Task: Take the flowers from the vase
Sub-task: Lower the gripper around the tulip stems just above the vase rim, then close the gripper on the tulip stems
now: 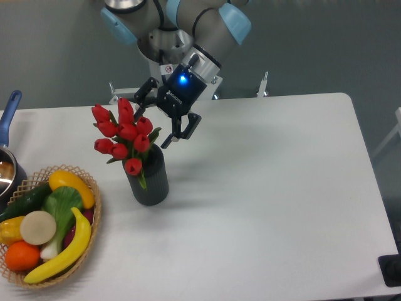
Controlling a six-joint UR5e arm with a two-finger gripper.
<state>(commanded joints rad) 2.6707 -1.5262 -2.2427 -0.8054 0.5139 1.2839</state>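
1. Red tulip buds, the flowers (123, 134), are sitting in the vase (150, 179), with their green stems going down into its mouth and the heads leaning toward the left of the picture.
2. Dark ribbed vase is standing upright on the white table (269, 188), just right of the wicker basket (94, 216).
3. Gripper (159, 118) is hanging tilted just behind and to the right of the blooms, with its fingers spread apart and holding nothing. One finger (145, 91) is showing beside the topmost buds; whether it is touching them cannot be told. The other finger (185, 127) is pointing down toward the vase rim, apart from it.
4. Blue light is glowing on the gripper body. White lettering is running along that body, but it is too small to read. A small round label with red in it is showing on the wrist above, also unreadable.
5. Basket is holding mixed fruit and vegetables. A metal pot (7, 172) with a blue handle is sitting at the left edge.
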